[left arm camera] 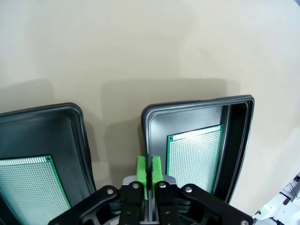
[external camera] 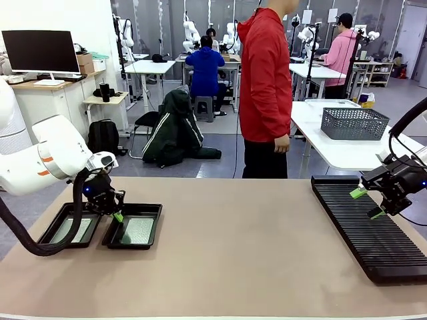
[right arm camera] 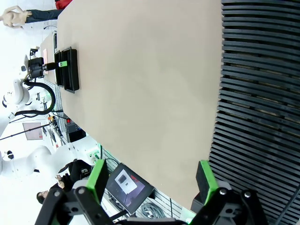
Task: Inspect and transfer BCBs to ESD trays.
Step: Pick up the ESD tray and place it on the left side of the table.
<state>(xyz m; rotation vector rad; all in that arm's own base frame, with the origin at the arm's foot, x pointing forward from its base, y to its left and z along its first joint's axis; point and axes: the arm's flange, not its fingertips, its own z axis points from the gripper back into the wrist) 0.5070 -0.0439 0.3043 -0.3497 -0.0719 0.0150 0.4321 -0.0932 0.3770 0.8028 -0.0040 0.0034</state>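
My left gripper (left arm camera: 150, 168), pads slightly apart, is down at the right-hand ESD tray's left wall, one finger on each side; right gripper (right arm camera: 152, 180) spread wide.

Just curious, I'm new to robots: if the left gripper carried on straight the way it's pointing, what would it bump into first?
Most likely the floor of the right-hand black tray, or the bare table between the two trays. The left gripper points down right at that tray's left wall; depth is hard to judge.
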